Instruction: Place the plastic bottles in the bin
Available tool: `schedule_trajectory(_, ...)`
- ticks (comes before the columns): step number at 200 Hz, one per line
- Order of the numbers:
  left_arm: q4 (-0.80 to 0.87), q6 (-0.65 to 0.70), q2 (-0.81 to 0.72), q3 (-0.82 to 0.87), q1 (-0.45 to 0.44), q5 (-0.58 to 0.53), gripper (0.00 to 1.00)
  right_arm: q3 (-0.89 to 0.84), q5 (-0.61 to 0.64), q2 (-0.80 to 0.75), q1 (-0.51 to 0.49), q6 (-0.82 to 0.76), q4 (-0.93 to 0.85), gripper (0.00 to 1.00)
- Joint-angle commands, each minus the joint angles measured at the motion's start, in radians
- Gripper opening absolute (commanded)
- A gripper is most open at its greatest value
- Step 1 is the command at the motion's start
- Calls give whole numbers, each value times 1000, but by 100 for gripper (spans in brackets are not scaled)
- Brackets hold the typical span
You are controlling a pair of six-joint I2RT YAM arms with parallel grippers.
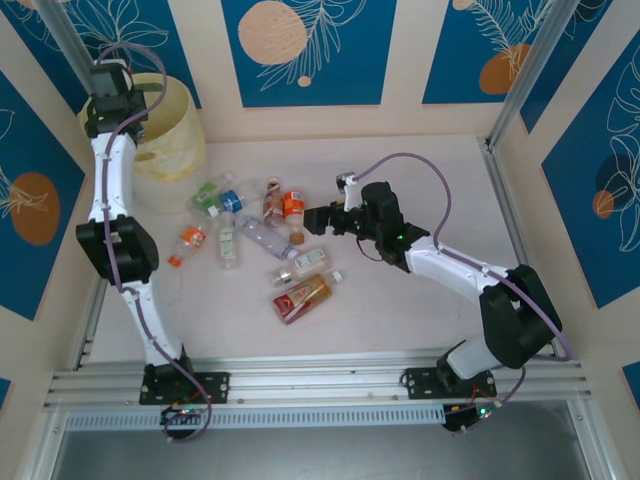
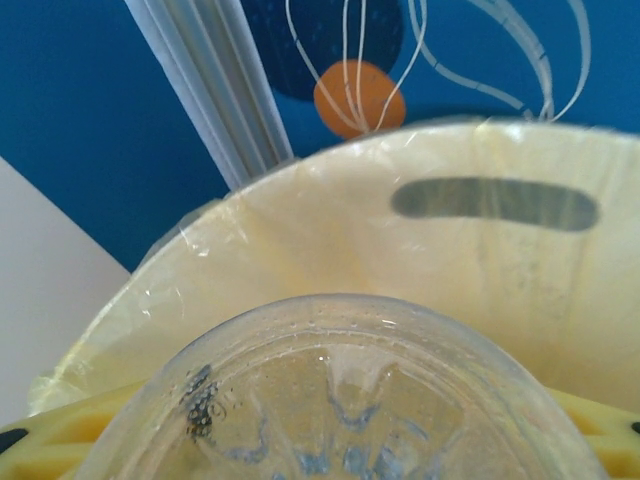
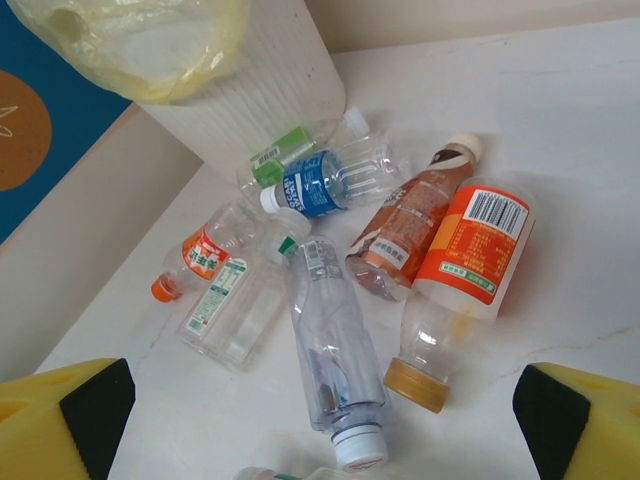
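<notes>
**Bottle poised over the bin**

The left tool (image 1: 112, 95) is gripping a clear bottle (image 2: 340, 390) over the mouth of the pale yellow bin (image 1: 182, 130), likely so that letting go drops it inside. The right tool (image 3: 325, 415) is hovering, jaws spread wide, over the loose bottles (image 1: 262, 232) lying on the tabletop (image 1: 420, 170) beside the bin. The left wrist view is giving the grasp and the bin's handle slot (image 2: 495, 203) up close; the overhead view is giving the pile's layout.

— What lies on the pale, faintly marbled tabletop (image 1: 420, 160)?
— Small clear plastic bottles (image 1: 265, 238) with coloured labels, on their sides, scattered just ahead of the wide-spread right claw (image 1: 318, 216). Two more lie beside it, towards the arm bases.
— Anything else?
— A tall pale yellow translucent bin (image 1: 185, 135), standing right beside the bottles.
</notes>
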State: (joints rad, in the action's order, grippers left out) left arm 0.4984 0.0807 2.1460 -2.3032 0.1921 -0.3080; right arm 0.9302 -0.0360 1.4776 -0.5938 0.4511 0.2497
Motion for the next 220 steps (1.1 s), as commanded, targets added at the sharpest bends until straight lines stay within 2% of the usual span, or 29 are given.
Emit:
schedule_trajectory(1,4,59,35,-30,11,-48,58,44,9,25,-15,-22,-26,100)
schedule_trajectory(23,0,99,68,-26,12,-83,59,53,12,38,-24,-33,-38,100)
schedule_trajectory(47,-11,136,91,-5,12,-109,71,55,17,44,-26,-36,-43,100)
schedule_trajectory(71,-9,160,115,-11,12,-131,75,53,19,44,-27,-35,-48,100)
schedule_trajectory(110,20,130,114,-49,11,-102,86,49,22,38,-31,-33,-50,100)
schedule_trajectory(135,75,72,92,-109,11,-38,89,49,29,36,-33,-32,-52,99)
schedule_trajectory(172,151,-72,35,-188,8,148,100,36,63,24,-34,-16,-43,100)
schedule_trajectory(220,207,-190,-63,-195,-52,286,100,-10,148,-20,-34,9,-35,100)
